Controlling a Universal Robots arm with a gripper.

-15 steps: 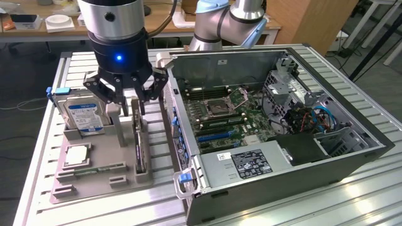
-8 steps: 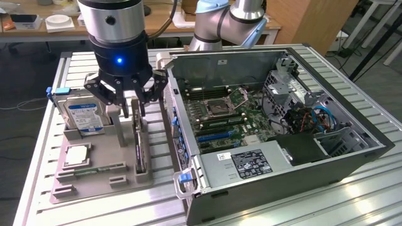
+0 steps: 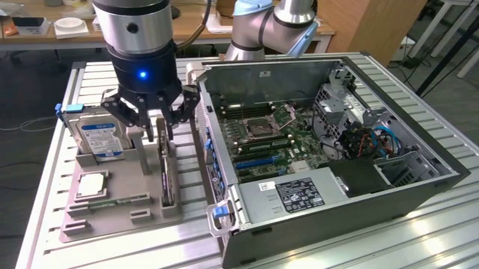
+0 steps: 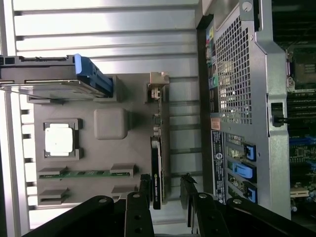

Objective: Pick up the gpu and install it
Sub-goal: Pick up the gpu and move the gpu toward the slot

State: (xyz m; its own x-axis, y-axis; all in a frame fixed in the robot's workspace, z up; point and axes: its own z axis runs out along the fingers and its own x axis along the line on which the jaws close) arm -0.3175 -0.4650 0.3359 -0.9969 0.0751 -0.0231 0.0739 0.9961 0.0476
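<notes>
Spread fingers [image 4: 144, 187] straddle the upright gpu [image 4: 155, 168] in its grey holder [image 4: 98, 154], not clamped on it.

The desk [image 3: 419, 235] is gleaming as ribbed, brushed aluminium. The tray [image 3: 105, 216], near its edge at the exterior view's left, is looking like smooth matt grey plastic. The gpu [image 3: 166, 182] is showing dull blackish faces (duller than the drive nearby). The hard drive [image 3: 101, 140] is shining as silver metal under a glossy label. The computer case [image 3: 337, 224] is showing dark matt sheet metal, perforated at the back. The gripper [image 3: 159, 133] is looking matt black beneath a satin metal sleeve.
</notes>
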